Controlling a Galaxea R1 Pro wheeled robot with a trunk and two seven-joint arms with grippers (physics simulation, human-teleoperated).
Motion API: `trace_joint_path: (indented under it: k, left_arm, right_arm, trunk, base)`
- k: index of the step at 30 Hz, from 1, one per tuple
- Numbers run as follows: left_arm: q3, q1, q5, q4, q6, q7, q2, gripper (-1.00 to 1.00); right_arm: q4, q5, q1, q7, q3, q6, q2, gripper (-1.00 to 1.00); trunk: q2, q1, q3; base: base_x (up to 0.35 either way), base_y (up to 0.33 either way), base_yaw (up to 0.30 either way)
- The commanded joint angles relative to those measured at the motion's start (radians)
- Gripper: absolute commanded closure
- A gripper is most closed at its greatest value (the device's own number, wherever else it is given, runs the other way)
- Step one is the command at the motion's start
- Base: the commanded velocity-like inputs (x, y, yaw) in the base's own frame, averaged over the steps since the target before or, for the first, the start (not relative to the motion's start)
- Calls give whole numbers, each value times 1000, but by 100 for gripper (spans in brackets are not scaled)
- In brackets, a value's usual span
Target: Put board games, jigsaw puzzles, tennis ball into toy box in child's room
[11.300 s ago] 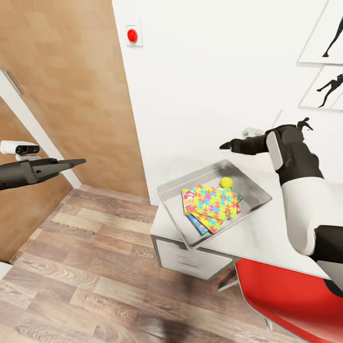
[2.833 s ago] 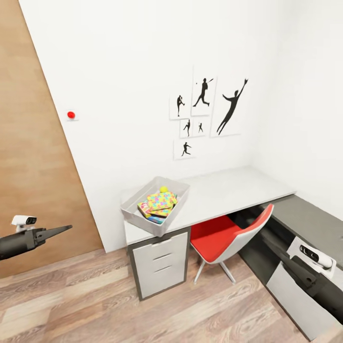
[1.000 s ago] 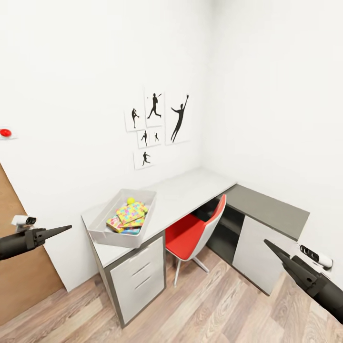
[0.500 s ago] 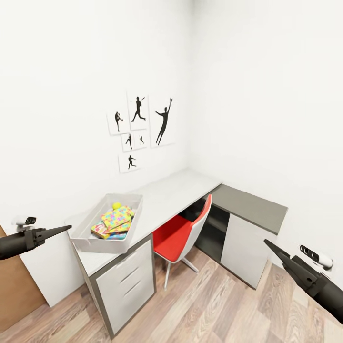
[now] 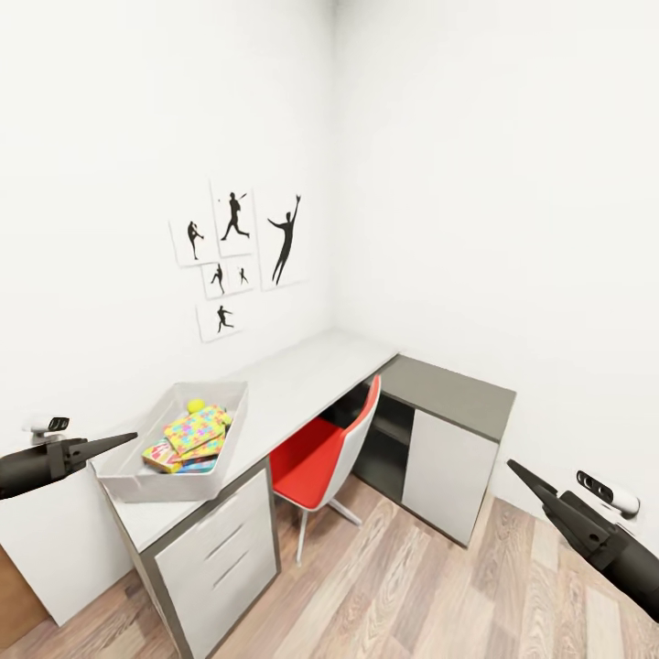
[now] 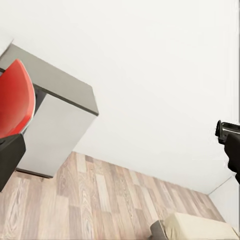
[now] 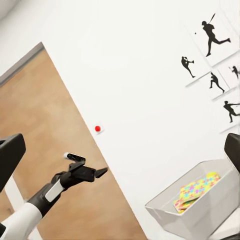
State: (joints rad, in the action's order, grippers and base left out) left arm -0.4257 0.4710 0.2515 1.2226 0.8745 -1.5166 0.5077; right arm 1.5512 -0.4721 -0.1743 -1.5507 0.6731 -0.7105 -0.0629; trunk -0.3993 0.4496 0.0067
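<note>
Grippers first: the left gripper [image 5: 114, 441] and right gripper [image 5: 523, 476] both look wide open, holding nothing. Just beyond the left one, the toy box [image 5: 124, 478] on the table [image 5: 311, 366] holds a puzzle [image 5: 192, 428], other boxes and the ball [image 5: 195, 405]. I judge bed games remain.

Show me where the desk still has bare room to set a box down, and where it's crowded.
Free: the long stretch of the table between the toy box and the dark cabinet, above the red chair; the cabinet top too. Crowded: inside the toy box, where a jigsaw puzzle, other boxes and the tennis ball lie stacked.
</note>
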Motion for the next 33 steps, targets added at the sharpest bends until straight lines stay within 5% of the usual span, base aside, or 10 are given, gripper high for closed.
trace_joint_path:
  k: [1, 33]
  left_arm:
    - [0, 0, 0, 0, 11, -4, 0, -100]
    - [-1, 0, 0, 0, 11, -4, 0, -100]
  right_arm:
    - [0, 0, -1, -3, 0, -11, 0, -100]
    - [-1, 0, -1, -3, 0, -11, -1, -100]
  trunk:
    - [-1, 0, 1]
    - [-1, 0, 40]
  base:
    - [0, 0, -206]
    - [0, 0, -206]
